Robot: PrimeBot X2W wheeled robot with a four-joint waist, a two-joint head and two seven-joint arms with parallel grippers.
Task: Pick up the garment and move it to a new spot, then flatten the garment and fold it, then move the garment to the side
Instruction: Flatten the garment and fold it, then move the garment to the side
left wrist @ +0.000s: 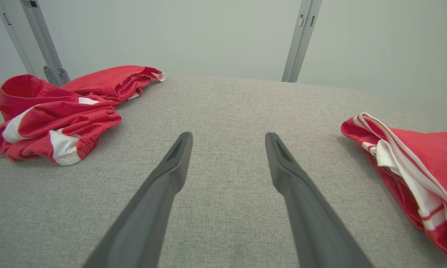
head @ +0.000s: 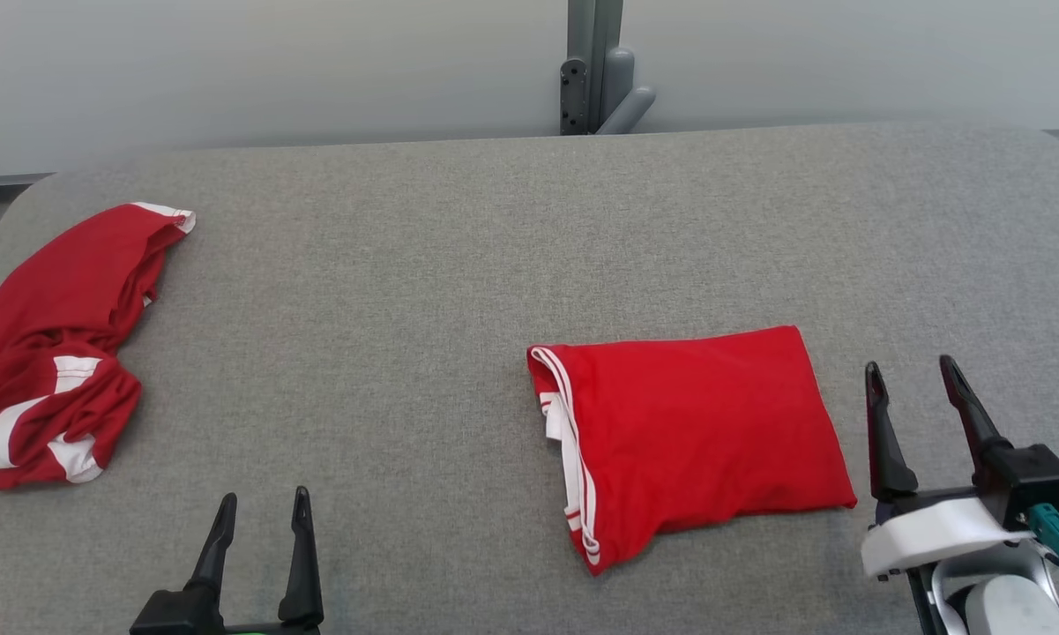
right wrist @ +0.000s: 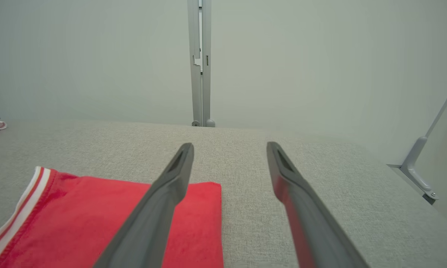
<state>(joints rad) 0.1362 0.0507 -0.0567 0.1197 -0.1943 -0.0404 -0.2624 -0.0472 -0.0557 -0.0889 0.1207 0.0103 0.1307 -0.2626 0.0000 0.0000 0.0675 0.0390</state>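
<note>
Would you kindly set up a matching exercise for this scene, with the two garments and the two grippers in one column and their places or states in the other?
Column one:
1. folded garment
2. crumpled garment
3. left gripper
4. right gripper

Column two:
A. open and empty, lower right of the head view
B. bunched up at the left end of the table
C. lying flat, white-striped edge facing left, right of centre
D. open and empty, lower left of the head view

Pairs: 1-C, 2-B, 3-D, 4-A

No text, label, brand, number or sign can be read on anything here.
</note>
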